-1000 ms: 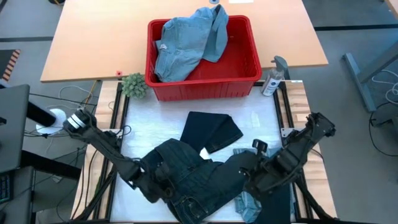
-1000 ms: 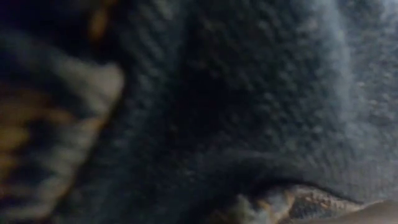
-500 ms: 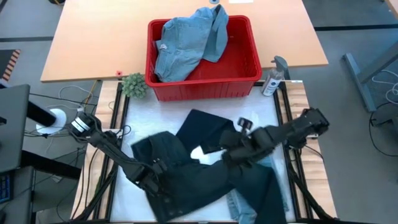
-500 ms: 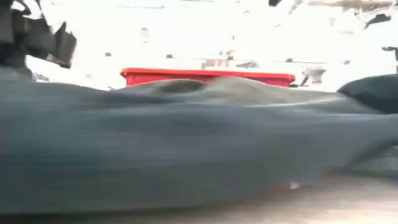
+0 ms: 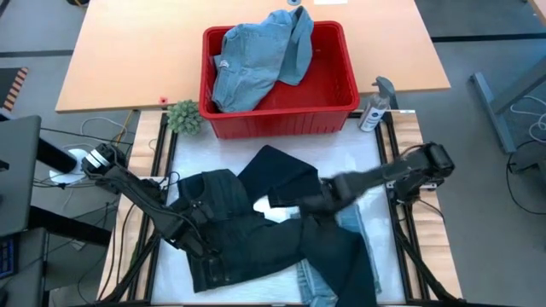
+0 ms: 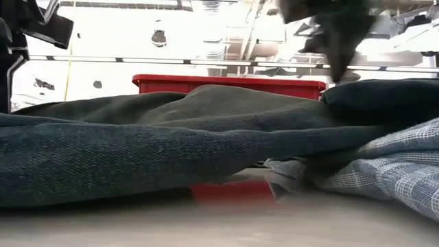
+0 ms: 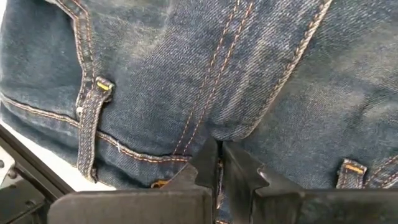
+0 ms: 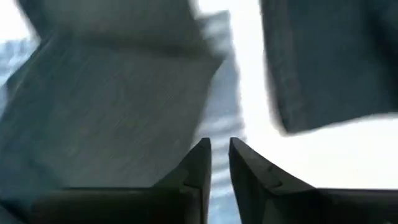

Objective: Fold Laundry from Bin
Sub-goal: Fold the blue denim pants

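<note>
Left gripper (image 7: 216,163) is pinched tight on the jeans (image 5: 256,243) at the waistband seam, cloth spreading ahead of it. Right gripper (image 5: 311,205) hangs above their far leg; grip empty. Heavy, floppy denim: take waistband or hems.

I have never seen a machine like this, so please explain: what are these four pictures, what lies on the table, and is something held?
It is a robot with two dark arms at a table. One camera looks down from above, one sits at table height, and one rides on each wrist. On the table lie dark jeans with one leg folded over and a light blue striped piece. Behind them a red bin holds a light denim garment. The left gripper has its fingers shut on the jeans near the waistband. The right gripper is over the clothes; it holds no cloth.
</note>
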